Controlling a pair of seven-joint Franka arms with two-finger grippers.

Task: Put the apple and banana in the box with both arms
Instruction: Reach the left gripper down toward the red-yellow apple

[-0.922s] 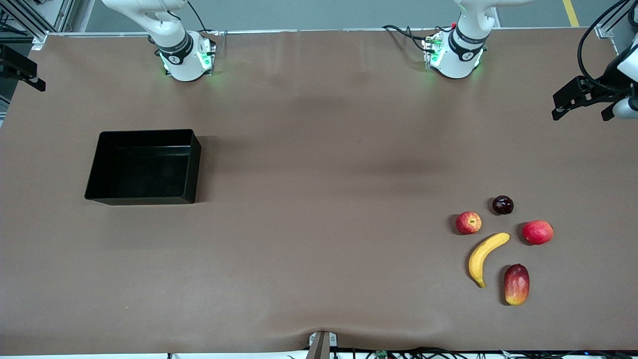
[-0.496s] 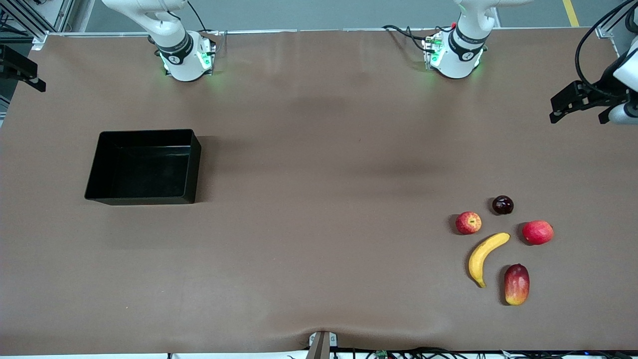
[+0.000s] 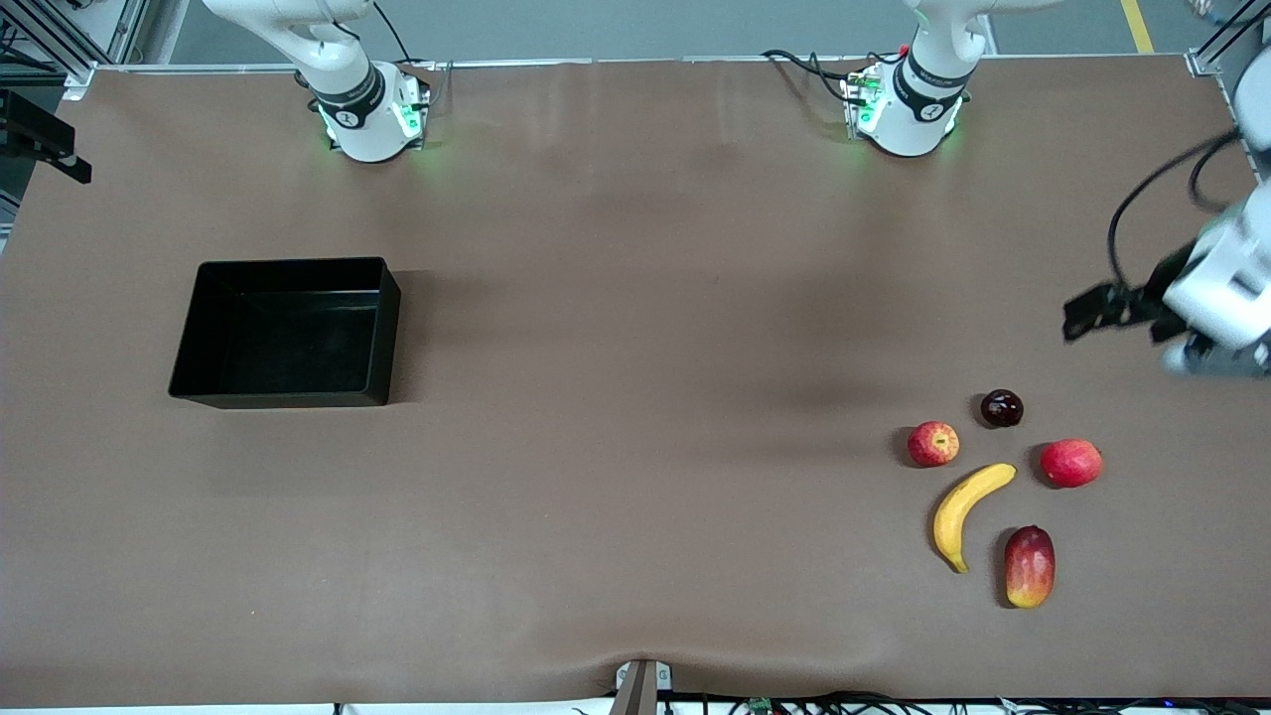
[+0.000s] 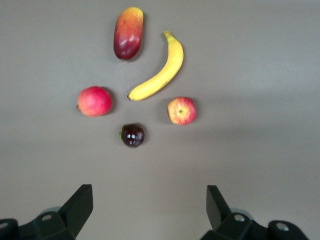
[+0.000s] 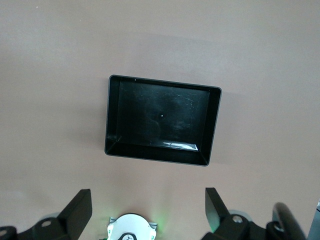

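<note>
The left end effector [image 4: 149,210], fingers spread and holding nothing, hangs at the front view's right edge above bare tabletop [image 3: 635,397]. In the lower right lie the apple [image 3: 933,444] and banana [image 3: 966,513]. The right end effector [image 5: 148,211], also spread, hovers at the view's far left edge, upper left.

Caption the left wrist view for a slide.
Open left gripper above curved yellow banana, streaked red-yellow apple, dark plum, red-yellow mango, pinkish-red fruit.
</note>
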